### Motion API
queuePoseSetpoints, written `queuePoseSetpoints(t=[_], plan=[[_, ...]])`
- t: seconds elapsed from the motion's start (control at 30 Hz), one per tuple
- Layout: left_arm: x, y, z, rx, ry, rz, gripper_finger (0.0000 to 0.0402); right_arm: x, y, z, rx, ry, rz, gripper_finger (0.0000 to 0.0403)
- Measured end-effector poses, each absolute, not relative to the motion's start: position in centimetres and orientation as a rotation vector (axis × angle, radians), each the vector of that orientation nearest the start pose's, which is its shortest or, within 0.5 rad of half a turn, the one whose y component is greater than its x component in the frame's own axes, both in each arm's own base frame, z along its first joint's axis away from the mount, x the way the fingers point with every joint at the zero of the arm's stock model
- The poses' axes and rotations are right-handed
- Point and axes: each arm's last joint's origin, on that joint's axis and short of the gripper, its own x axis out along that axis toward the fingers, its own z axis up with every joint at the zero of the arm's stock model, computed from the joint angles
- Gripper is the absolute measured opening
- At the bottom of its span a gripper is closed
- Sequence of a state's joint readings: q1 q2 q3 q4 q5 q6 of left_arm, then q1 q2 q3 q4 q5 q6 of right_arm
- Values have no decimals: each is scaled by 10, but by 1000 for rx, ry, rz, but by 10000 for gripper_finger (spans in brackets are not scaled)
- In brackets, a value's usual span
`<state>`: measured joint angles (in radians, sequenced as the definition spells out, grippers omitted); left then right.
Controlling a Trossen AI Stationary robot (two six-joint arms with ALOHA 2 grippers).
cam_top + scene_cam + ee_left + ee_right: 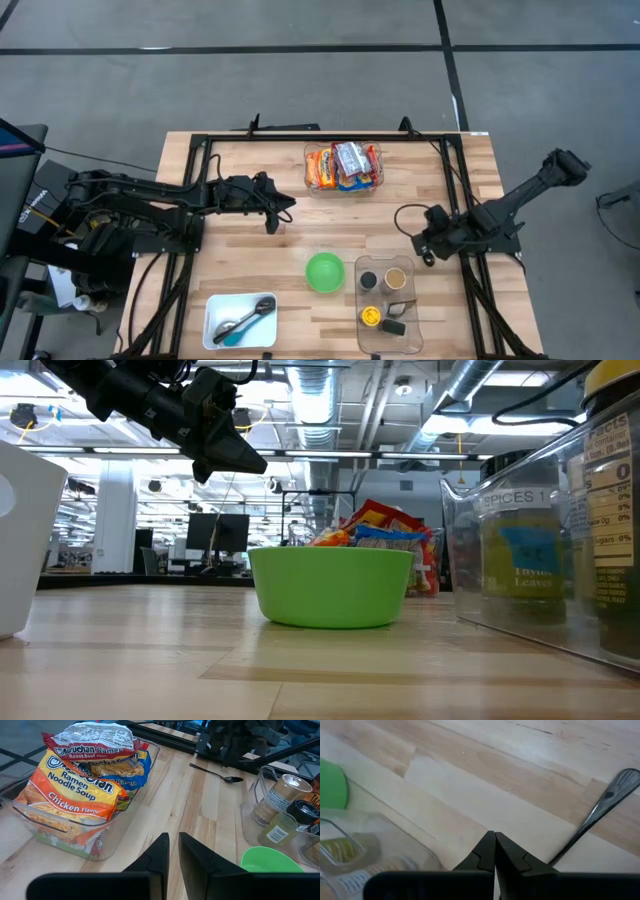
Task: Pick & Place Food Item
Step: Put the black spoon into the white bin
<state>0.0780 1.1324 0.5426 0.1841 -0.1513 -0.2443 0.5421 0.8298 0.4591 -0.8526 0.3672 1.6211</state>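
Ramen packets (343,165) in clear bin (312,188), green bowl (324,272) well apart.

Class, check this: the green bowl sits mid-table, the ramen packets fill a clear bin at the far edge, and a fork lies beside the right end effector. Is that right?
One detail is wrong. The utensil beside the right end effector is a spoon, as the left wrist view shows. The green bowl and the ramen packets in their clear bin are as stated.
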Motion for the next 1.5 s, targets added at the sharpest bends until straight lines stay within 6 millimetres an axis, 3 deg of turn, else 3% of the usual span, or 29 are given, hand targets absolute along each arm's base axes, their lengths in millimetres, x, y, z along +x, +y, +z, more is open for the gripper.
queuePoseSetpoints(t=[0.77, 1.03, 1.17, 1.5], plan=[[233, 23, 219, -225, 371, 274, 34, 124, 53, 179, 1007, 813, -701, 0], [233, 23, 219, -225, 371, 274, 34, 121, 46, 176, 1171, 857, -826, 0], [233, 23, 219, -225, 372, 274, 34, 114, 40, 173, 1191, 919, -934, 0], [233, 23, 219, -226, 363, 273, 34, 121, 35, 171, 1222, 961, -986, 0]])
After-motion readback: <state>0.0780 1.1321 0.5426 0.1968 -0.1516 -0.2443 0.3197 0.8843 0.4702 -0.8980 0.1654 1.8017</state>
